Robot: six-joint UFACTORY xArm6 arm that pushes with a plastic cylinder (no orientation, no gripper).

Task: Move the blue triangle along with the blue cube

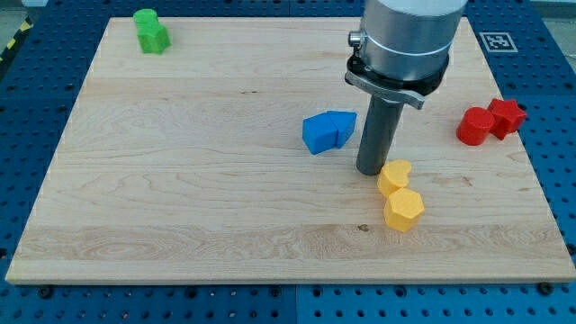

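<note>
The blue cube and the blue triangle sit touching each other near the board's middle, the cube at the view's left of the triangle. My tip rests on the board just to the view's right of the blue triangle and slightly below it, close to it. The tip is also just above and left of a yellow heart-shaped block.
A yellow hexagon block lies below the yellow heart. Two red blocks sit at the board's right edge. Two green blocks sit at the top left corner. The wooden board lies on a blue pegboard table.
</note>
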